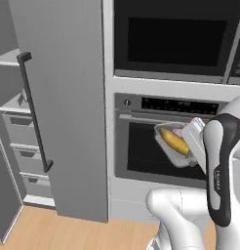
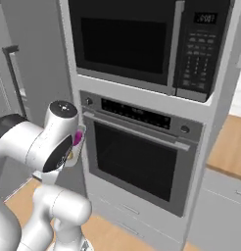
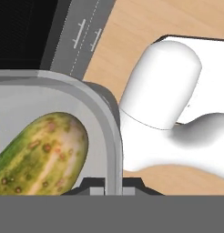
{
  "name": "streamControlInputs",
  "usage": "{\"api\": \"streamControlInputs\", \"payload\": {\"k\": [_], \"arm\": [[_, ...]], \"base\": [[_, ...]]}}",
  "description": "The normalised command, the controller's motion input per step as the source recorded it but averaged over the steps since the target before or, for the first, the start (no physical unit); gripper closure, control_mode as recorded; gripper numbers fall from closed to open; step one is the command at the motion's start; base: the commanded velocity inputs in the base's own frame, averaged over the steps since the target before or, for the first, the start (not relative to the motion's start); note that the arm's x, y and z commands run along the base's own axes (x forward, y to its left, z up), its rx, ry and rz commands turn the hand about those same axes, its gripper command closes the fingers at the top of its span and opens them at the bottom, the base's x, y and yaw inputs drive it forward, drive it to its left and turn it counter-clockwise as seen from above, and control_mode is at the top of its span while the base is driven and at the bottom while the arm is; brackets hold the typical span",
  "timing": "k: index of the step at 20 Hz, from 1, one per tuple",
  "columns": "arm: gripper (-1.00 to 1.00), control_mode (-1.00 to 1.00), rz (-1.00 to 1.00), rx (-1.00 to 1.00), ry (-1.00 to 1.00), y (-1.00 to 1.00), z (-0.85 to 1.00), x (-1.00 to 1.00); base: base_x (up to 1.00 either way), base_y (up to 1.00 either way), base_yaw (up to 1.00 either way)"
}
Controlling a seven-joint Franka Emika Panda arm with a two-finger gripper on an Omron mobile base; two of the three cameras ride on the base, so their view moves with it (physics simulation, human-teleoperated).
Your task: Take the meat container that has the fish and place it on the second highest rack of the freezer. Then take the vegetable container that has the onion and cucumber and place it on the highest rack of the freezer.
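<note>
My gripper (image 1: 189, 145) is shut on the right rim of the grey vegetable container (image 1: 167, 146), which hangs tilted in front of the oven door. In it lie the yellow cucumber (image 1: 173, 140) and the small purple onion (image 1: 177, 132). In the hand view the rim (image 3: 109, 132) runs between my fingertips (image 3: 93, 184), with the cucumber (image 3: 41, 157) inside. The onion (image 2: 78, 138) peeks past my arm in the right base view. The freezer (image 1: 63, 97) stands open at the left, showing the highest rack (image 1: 7, 57) and the shelf below it (image 1: 13, 104). The meat container and fish are hidden.
The oven (image 1: 141, 151) and microwave (image 1: 170, 39) fill the wall column right of the freezer. The freezer's black bar handle (image 1: 34, 112) juts toward me. Grey drawers (image 1: 22, 132) sit under the shelves. Wooden floor (image 1: 68, 234) lies below, and a counter (image 2: 230, 147) stands at far right.
</note>
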Motion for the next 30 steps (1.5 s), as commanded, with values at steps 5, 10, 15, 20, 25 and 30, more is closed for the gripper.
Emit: {"api": "streamControlInputs", "payload": {"k": [5, 10, 15, 20, 25, 30], "arm": [[1.0, 1.0, 0.0, 0.0, 0.0, 0.0, 0.0, 0.0], [1.0, 1.0, 0.0, 0.0, 0.0, 0.0, 0.0, 0.0], [1.0, 1.0, 0.0, 0.0, 0.0, 0.0, 0.0, 0.0], [1.0, 1.0, 0.0, 0.0, 0.0, 0.0, 0.0, 0.0], [1.0, 1.0, 0.0, 0.0, 0.0, 0.0, 0.0, 0.0], [1.0, 1.0, 0.0, 0.0, 0.0, 0.0, 0.0, 0.0]], "base": [[0.11, 1.0, 0.31], [0.47, 1.0, 0.28], [0.83, 0.93, 0.2], [0.83, 0.46, 0.02], [0.74, 0.21, -0.12], [0.79, 0.4, -0.17]]}}
